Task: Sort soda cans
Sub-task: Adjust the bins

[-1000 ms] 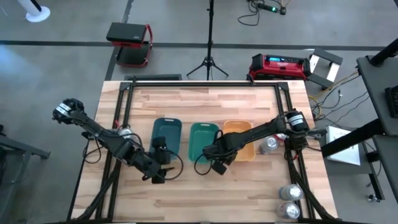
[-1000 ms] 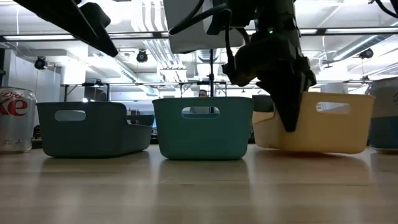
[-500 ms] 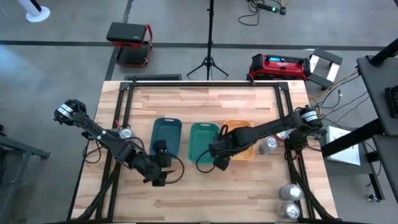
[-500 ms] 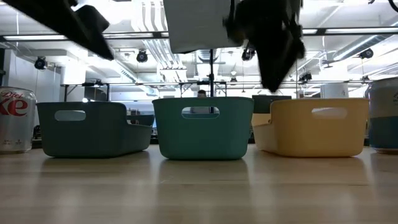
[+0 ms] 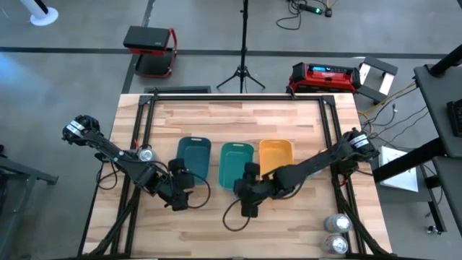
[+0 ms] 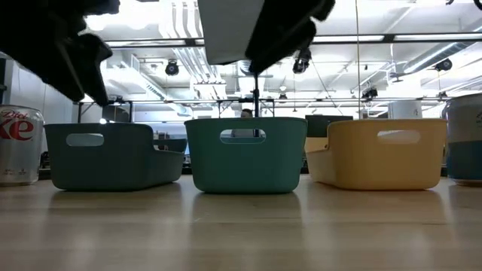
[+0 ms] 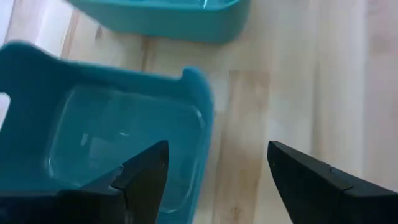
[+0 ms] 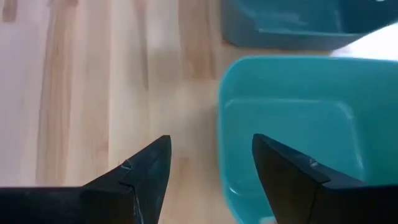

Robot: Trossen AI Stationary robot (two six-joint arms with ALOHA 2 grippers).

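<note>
We see three trays in a row on the wooden table (image 5: 238,119): a dark teal tray (image 5: 193,157) on the left, a teal tray (image 5: 235,163) in the middle and an orange tray (image 5: 275,153) on the right. They stand side by side, close but apart, and in the high view all three look bare inside.

Most of the cans sit out at the table's edges. One can (image 5: 146,153) stands at the left edge, beside the left arm, well clear of the dark teal tray; in the low view it shows at the far left with red lettering on a silver body. Two more cans (image 5: 336,223) stand close together near the right front corner, the nearer one (image 5: 334,244) just in front of the other. Another can stands right of the orange tray, mostly hidden under the right arm in the high view.

Behind the table stand a tripod (image 5: 242,65), a red and black case (image 5: 150,49) and a red device (image 5: 325,76) on the floor.

Our left gripper (image 5: 180,189) hangs above the table just in front of the dark teal tray, fingers spread wide, holding nothing; its wrist view looks down on that tray's near corner. Our right gripper (image 5: 247,196) hangs in front of the teal tray, fingers likewise apart and bare, over that tray's near edge.
</note>
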